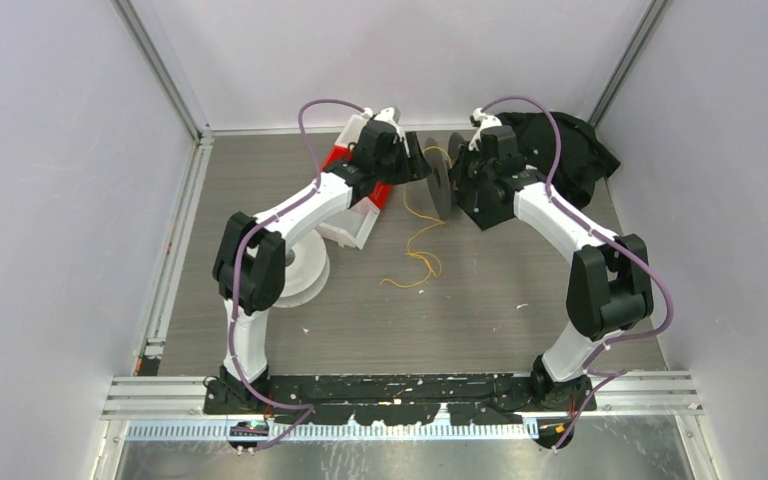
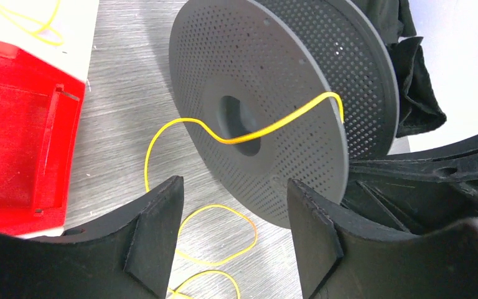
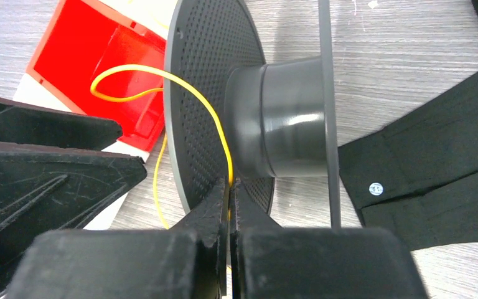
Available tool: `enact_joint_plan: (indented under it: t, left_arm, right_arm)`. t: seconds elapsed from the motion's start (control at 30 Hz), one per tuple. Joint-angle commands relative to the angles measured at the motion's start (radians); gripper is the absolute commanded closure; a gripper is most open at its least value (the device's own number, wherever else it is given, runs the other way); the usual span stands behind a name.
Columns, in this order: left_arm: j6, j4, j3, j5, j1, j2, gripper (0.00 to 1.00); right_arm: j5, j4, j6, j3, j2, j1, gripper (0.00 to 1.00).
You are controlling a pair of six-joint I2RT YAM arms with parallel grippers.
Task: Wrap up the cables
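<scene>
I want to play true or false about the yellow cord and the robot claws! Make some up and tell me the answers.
1. The right claw is pinching the cord. True.
2. The left claw is shut tight. False: its fingers are wide apart.
3. The spool next to the claws is red. False: it is gray with lots of tiny holes.
4. A black cloth lies beside the spool. True.
5. All the cord is wound up on the spool. False: loose loops of it lie on the table.
</scene>
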Motion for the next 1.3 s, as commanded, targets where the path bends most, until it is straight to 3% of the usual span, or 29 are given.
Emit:
enact_joint_plan:
  t: [0.0, 0.33, 0.47, 0.77, 0.9, 1.27]
  left_arm:
    - [0.058, -0.023, 0.052, 0.030, 0.005, -0.004, 0.37]
    - [0.123, 0.028, -0.080, 0.124, 0.003, -0.124, 0.36]
    - [0.126, 0.121, -0.166, 0.187, -0.007, -0.168, 0.30]
    - [0.172, 0.164, -0.162, 0.053, -0.062, -0.136, 0.27]
    - [0.189, 0.165, -0.150, 0.067, -0.062, -0.122, 0.28]
    - [0.183, 0.185, -0.151, 0.035, -0.069, -0.117, 0.28]
  right_arm:
    - [-0.028, 0.043, 0.056, 0.002, -0.076, 0.019, 1.00]
    - [0.044, -0.006, 0.054, 0.039, -0.102, 0.021, 1.00]
    - [0.055, 0.014, 0.075, 0.038, -0.089, 0.021, 0.99]
    - [0.092, -0.001, 0.137, 0.080, -0.058, 0.044, 1.00]
    - [0.110, -0.012, 0.126, 0.089, -0.058, 0.051, 1.00]
    - [0.306, -0.057, -0.082, 0.163, -0.115, 0.049, 1.00]
